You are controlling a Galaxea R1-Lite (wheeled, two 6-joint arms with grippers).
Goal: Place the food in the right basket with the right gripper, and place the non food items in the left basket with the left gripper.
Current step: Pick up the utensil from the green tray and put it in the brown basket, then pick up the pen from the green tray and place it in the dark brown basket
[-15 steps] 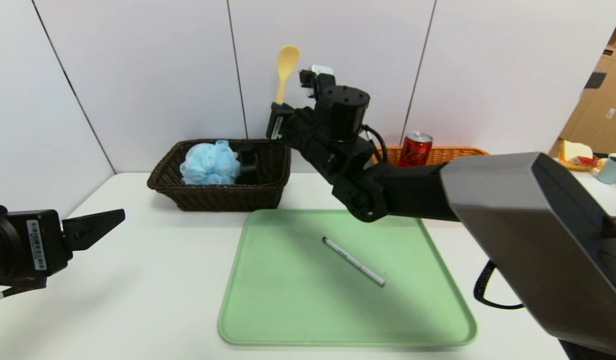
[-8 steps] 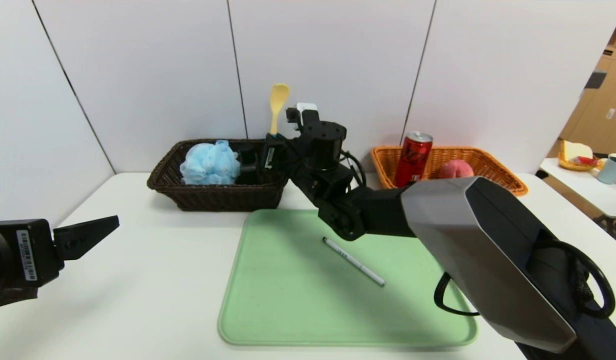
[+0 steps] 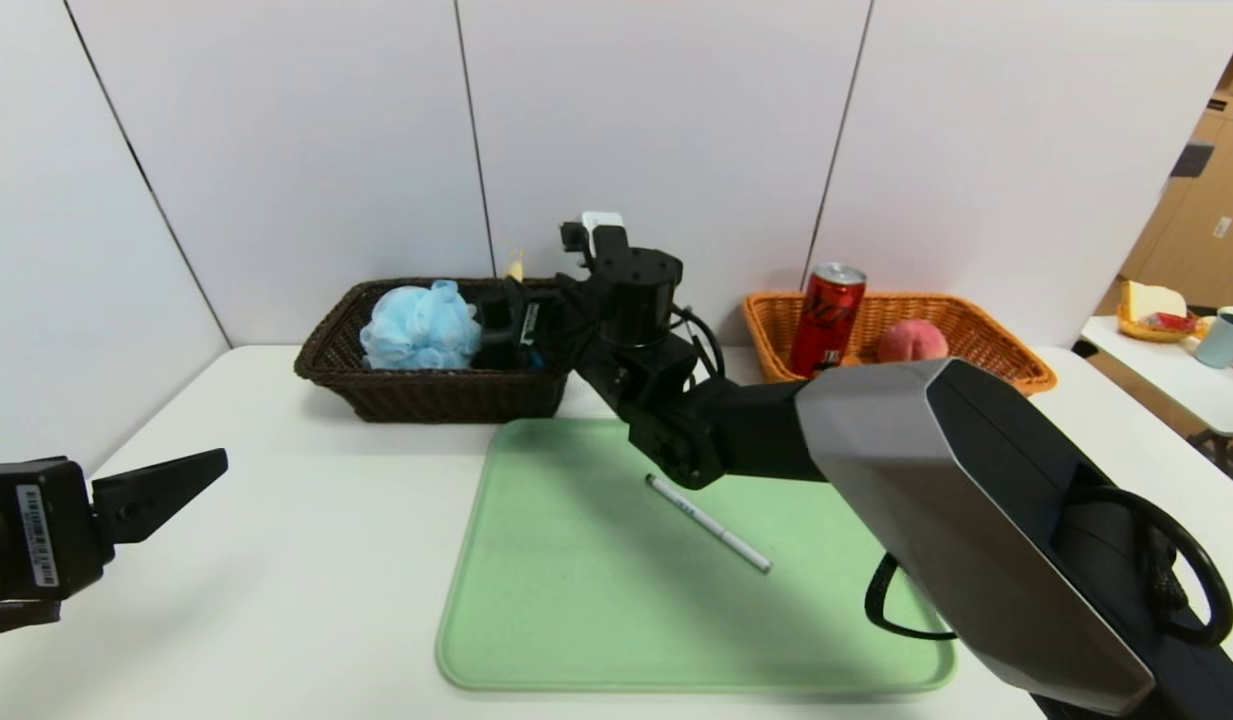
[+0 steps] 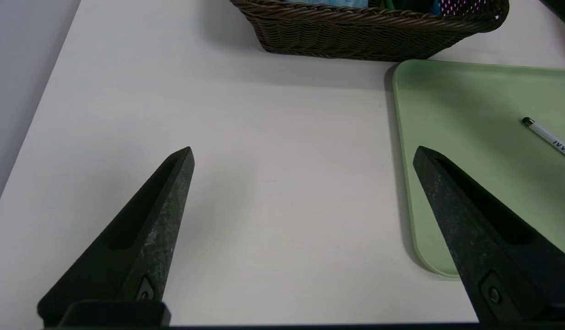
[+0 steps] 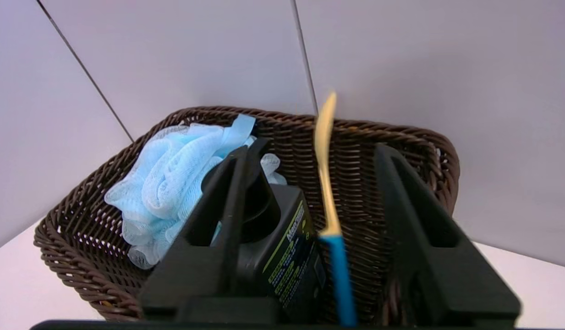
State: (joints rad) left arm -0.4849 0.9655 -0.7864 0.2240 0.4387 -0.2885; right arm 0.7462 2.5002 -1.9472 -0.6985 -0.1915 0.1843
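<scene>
Right claw (image 5: 309, 151) sits over the dark brown wicker basket (image 5: 392, 137), jaws parted and clear of the yellow spoon with blue handle (image 5: 328, 183) standing loose between them. Risk: spoon tips onto the worktop (image 3: 306, 520). Left claw (image 4: 303, 156) idle, spread wide.
</scene>
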